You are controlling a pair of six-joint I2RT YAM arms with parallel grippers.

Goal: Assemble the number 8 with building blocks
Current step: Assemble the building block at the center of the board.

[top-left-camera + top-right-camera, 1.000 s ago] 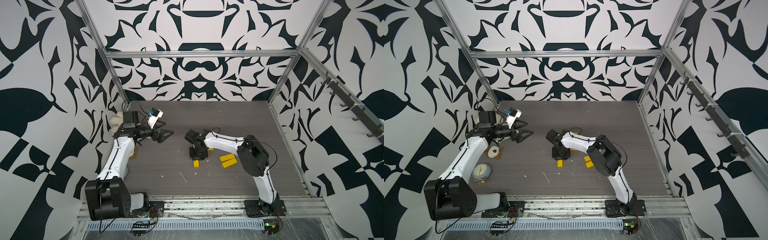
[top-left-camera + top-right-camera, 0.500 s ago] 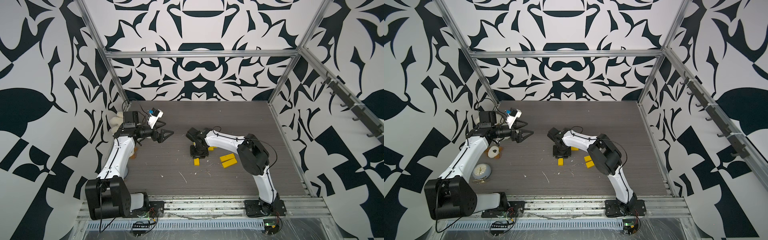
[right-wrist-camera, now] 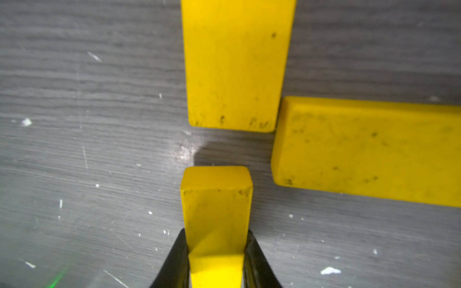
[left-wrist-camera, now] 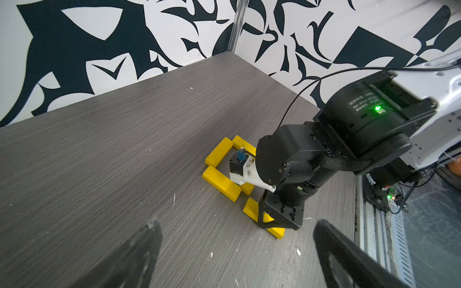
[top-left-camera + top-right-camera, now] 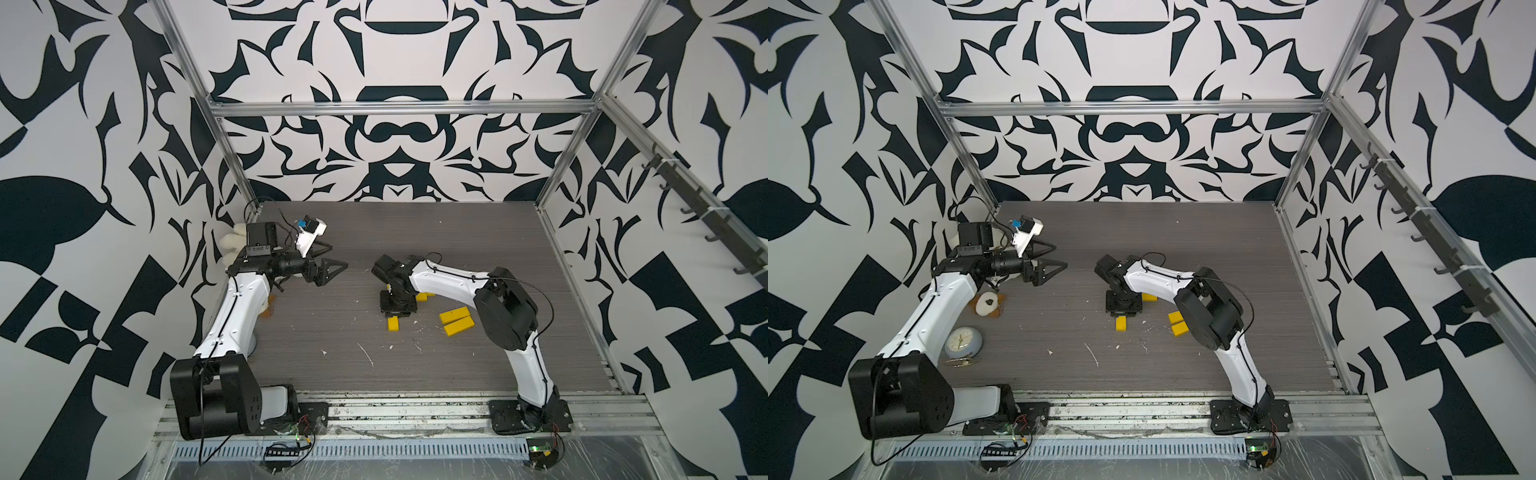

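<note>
Narrowly, perhaps, off edges of laid bars (image 3: 234, 62): right claw (image 3: 215, 239) tight on held bar (image 3: 215, 199)

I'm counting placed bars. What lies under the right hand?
One yellow bar, clamped in the right hand, its end near two laid bars. The right arm hides whatever else lies beneath in both top views; only bar ends show.

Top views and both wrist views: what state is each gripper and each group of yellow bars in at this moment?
left gripper: open, empty, raised.
right gripper: shut on the held bar.
held bar: clamped around its middle, a short gap from the laid bars.
square loop: four bars lying flat, partly hidden by the right arm.
spare bars: two, flat, side by side, ungripped.
number 8: unfinished, one loop only.
</note>
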